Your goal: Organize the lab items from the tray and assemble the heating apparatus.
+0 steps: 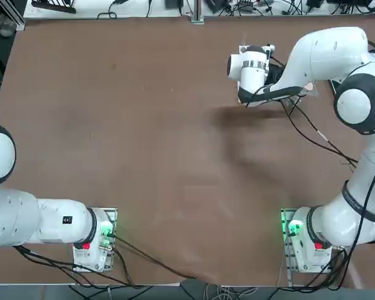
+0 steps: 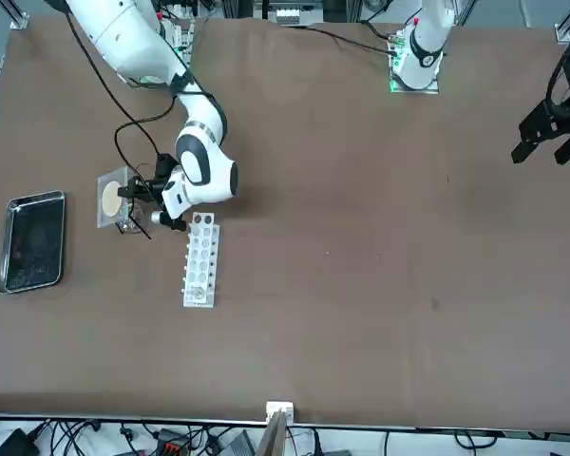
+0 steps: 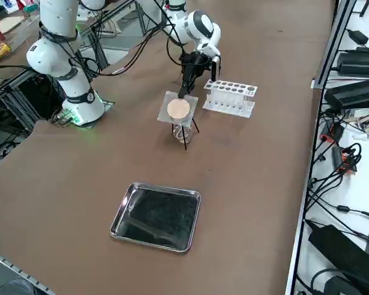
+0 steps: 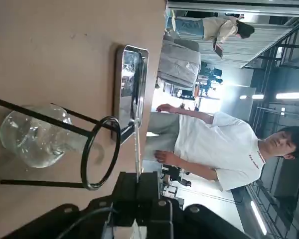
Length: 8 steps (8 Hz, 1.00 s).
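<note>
The right gripper hangs over the far side of the brown table, its black fingers pinched together on the edge of a grey square mesh with a round tan centre. The wrist view shows the thin sheet standing edge-on, clamped between the closed jaws.

Directly under the jaws stands a thin black wire ring stand with splayed legs, and inside those legs, below the ring, sits a small clear glass burner. The mesh lies roughly level across the top of the ring, though from here I cannot tell whether it bears on the wire or hovers just above it.

Just beside the jaws, on the side away from the tray, lies a white test-tube rack, which seems to have no part in this job. Well away from the jaws, nearer the table's edge, lies the small rectangular shiny metal tray with a raised rim, and nothing shows in it. A person in a white shirt stands in the room beyond the table, seen only from the wrist.

By my reckoning the work is nearly over: tray cleared, burner under the stand, mesh on top. What remains is to let go of the mesh and draw the arm back without nudging the stack.
</note>
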Available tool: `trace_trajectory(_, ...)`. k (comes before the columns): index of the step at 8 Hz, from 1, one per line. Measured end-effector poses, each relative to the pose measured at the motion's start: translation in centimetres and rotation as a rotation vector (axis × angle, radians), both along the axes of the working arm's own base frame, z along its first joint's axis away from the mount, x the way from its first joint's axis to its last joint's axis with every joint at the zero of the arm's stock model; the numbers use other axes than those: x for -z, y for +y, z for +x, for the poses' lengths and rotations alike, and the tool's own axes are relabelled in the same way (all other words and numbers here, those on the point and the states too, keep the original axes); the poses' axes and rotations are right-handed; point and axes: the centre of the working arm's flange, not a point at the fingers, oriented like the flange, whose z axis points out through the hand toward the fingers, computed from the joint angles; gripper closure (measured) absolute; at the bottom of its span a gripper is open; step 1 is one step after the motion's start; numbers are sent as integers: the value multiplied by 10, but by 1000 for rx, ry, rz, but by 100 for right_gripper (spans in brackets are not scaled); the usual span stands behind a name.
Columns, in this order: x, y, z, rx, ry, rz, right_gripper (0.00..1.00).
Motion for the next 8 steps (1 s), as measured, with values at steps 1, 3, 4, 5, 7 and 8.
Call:
trace_trajectory(1, 6, 0, 0, 2, 1, -3, 98)
trace_trajectory(3, 15, 4, -3, 3, -6, -9, 98)
trace_trajectory(4, 19, 4, -5, 5, -11, -11, 98)
trace_trajectory(5, 22, 5, -6, 6, -13, -12, 97)
trace_trajectory(7, 23, 6, -5, 10, -16, -16, 96)
trace_trajectory(8, 22, 7, -5, 11, -17, -19, 94)
